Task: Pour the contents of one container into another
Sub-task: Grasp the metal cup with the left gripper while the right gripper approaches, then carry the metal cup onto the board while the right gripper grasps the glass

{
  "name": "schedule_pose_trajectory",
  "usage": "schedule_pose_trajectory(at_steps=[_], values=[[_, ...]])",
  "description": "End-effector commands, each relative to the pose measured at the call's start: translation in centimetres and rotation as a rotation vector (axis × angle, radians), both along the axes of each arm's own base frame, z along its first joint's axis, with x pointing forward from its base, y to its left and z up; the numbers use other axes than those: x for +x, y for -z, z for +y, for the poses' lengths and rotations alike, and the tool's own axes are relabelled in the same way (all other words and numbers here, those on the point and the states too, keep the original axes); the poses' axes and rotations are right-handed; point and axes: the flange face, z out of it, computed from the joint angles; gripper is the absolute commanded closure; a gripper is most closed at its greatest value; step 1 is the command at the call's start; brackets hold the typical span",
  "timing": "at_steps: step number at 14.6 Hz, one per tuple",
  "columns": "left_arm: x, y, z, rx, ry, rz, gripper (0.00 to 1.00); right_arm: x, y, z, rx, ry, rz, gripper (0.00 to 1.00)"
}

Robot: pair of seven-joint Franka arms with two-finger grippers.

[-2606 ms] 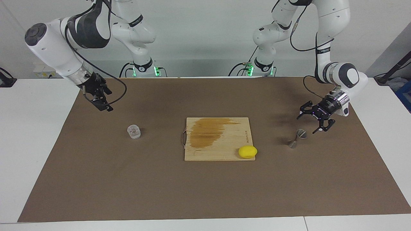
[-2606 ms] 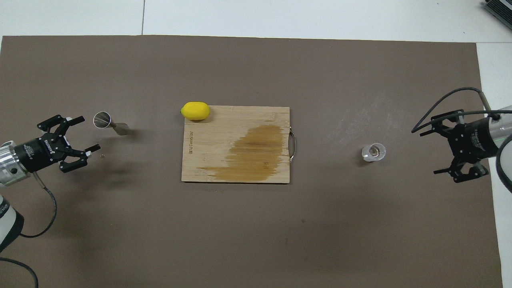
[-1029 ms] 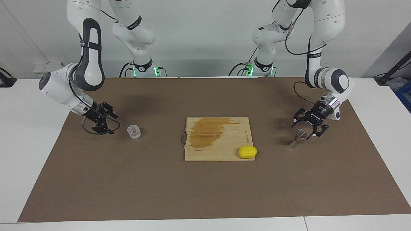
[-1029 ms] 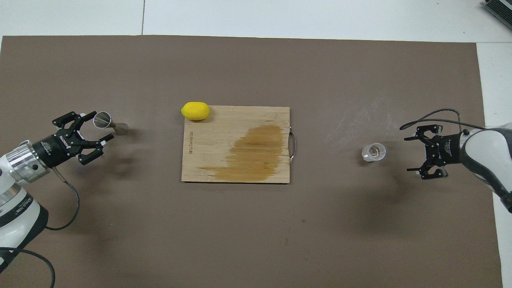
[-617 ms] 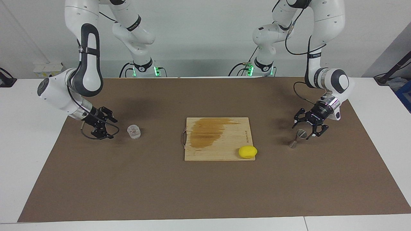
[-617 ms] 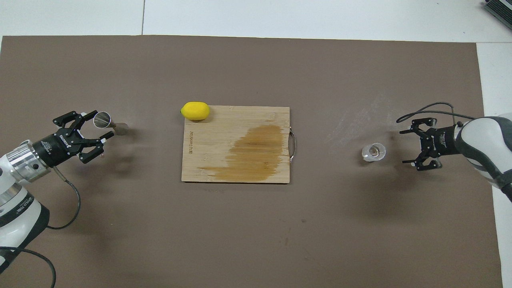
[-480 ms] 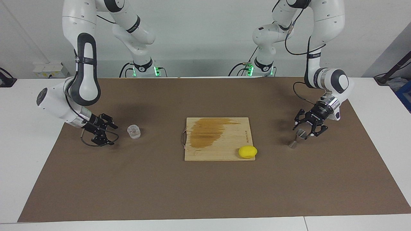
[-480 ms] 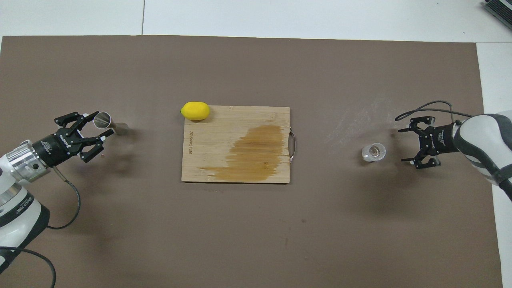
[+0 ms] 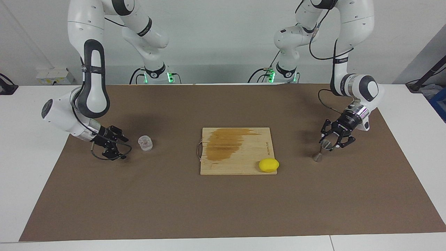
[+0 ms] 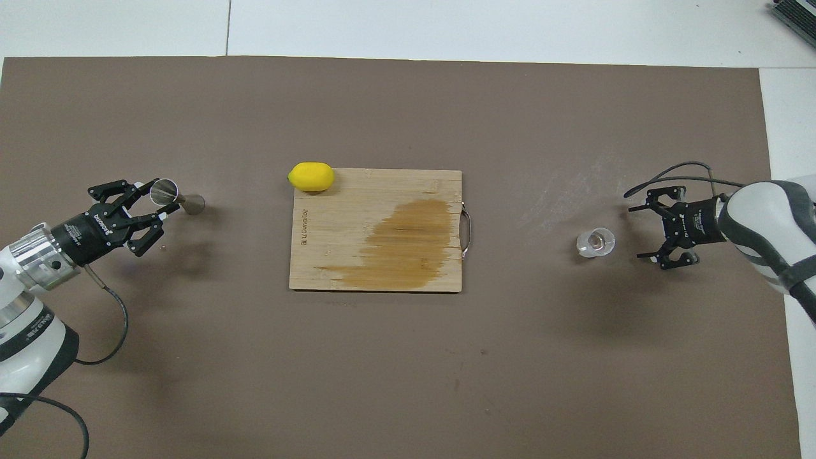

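The clear glass cup (image 9: 145,143) (image 10: 595,243) stands upright on the brown mat toward the right arm's end of the table. My right gripper (image 9: 124,149) (image 10: 636,231) is low beside the cup, a short gap away, open and holding nothing. The small steel jigger (image 9: 317,157) (image 10: 193,204) stands toward the left arm's end. My left gripper (image 9: 327,144) (image 10: 160,201) is shut on the jigger's upper cone, with a fingertip on each side of it.
A wooden cutting board (image 9: 237,150) with a dark wet stain lies in the middle of the mat. A yellow lemon (image 9: 268,165) (image 10: 311,176) sits at the board's corner toward the jigger. White table borders the brown mat (image 9: 223,209).
The left gripper's fingers have closed in on the jigger's upper cone, and the jigger shifted slightly. The right gripper has come down and moved closer to the cup, staying open.
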Motion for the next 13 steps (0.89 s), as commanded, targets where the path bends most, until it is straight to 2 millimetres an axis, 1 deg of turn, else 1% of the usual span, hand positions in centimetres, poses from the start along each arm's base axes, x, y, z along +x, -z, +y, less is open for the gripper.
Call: schedule_pose_trajectory(at_steps=[1, 2, 4, 5, 6, 7, 8, 10, 13], values=[[0.9, -1.1, -0.2, -0.018, -0.011, -0.018, 1.00, 0.2, -0.6, 0.3, 0.020, -0.007, -0.021, 0.03], [1.4, -1.4, -0.2, -0.039, -0.012, -0.010, 1.00, 0.1, -0.6, 0.3, 0.020, -0.005, -0.021, 0.03], [2.1, -3.0, -0.4, -0.098, 0.007, -0.013, 1.00, -0.3, -0.2, 0.5, 0.022, 0.010, -0.001, 0.02], [2.2, -3.7, -0.8, -0.122, 0.019, -0.007, 1.00, -0.6, 0.1, 0.7, 0.026, 0.033, 0.023, 0.02], [2.5, -4.5, -1.1, -0.130, 0.019, -0.004, 1.00, -0.7, 0.0, 0.7, 0.026, 0.047, 0.031, 0.02], [2.7, -5.8, -1.9, -0.137, 0.018, 0.008, 1.00, -0.7, 0.0, 0.7, 0.025, 0.044, 0.027, 0.02], [2.9, -6.9, -3.5, -0.138, 0.036, 0.011, 1.00, -0.6, 0.0, 0.9, 0.024, 0.040, 0.025, 0.02], [3.0, -9.5, -6.8, -0.125, 0.060, 0.012, 1.00, -0.4, 0.0, 2.1, 0.024, 0.019, 0.022, 0.02], [2.9, -10.8, -13.1, -0.155, 0.161, 0.044, 1.00, -0.4, 0.1, 2.7, 0.027, 0.008, 0.025, 0.02]])
